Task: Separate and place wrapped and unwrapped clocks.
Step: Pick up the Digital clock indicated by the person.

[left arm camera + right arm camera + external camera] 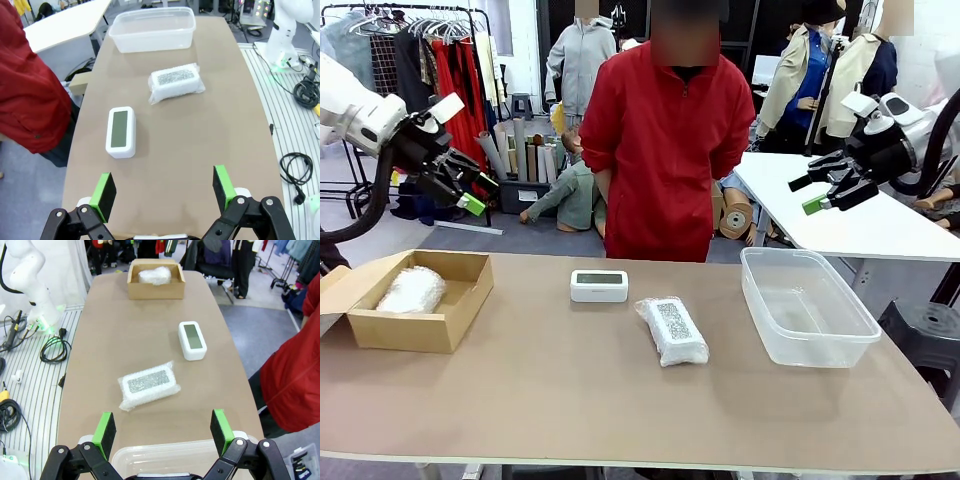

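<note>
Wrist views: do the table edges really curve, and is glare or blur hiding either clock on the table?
Left wrist view: the table edges look bowed, likely by the wide lens; the bare clock and wrapped clock are sharp, no glare. Right wrist view: same bowing, both sharp. Front view: even light, faint shadows, edges look straighter.

A brown desk (570, 395) carries an open cardboard box (402, 334) at its left end and a clear plastic tub (820, 352) toward its right. A person in a red jacket (665, 150) stands at the far edge, with a clothes rack (420, 45) behind and a white table (865, 225) beside.
</note>
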`<action>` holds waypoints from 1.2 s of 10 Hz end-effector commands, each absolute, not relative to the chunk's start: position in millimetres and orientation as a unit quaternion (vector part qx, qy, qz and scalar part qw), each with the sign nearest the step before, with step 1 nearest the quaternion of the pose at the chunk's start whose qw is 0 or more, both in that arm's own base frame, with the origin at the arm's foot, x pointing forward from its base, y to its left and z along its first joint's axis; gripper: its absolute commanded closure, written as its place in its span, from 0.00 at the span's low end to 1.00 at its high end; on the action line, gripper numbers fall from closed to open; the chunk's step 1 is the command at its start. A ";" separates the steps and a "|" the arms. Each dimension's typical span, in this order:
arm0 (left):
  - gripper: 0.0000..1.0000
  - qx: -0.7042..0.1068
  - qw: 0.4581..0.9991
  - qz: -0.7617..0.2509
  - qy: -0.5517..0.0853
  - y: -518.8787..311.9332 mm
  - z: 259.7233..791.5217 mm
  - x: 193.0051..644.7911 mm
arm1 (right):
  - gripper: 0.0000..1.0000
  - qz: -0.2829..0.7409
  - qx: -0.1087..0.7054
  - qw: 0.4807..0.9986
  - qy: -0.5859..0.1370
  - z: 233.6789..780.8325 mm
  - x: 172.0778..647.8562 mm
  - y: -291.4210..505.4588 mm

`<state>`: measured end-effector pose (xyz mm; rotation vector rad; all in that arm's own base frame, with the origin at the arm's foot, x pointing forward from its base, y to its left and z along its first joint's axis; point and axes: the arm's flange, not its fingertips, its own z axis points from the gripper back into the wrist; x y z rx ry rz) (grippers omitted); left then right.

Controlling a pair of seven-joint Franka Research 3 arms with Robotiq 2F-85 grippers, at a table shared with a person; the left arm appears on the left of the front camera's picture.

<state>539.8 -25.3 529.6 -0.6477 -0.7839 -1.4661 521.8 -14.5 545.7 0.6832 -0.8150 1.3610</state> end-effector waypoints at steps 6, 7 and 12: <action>0.00 -0.279 0.629 -0.638 -0.345 -24.6 531.7 538.6 | 0.00 0.599 0.300 0.649 -0.360 547.2 521.2 -14.1; 0.00 -0.279 0.629 -0.638 -0.345 -24.6 531.7 538.6 | 0.00 0.599 0.300 0.649 -0.360 547.2 521.2 -14.1; 0.00 -0.279 0.629 -0.638 -0.345 -24.6 531.7 538.6 | 0.00 0.599 0.300 0.649 -0.360 547.2 521.2 -14.1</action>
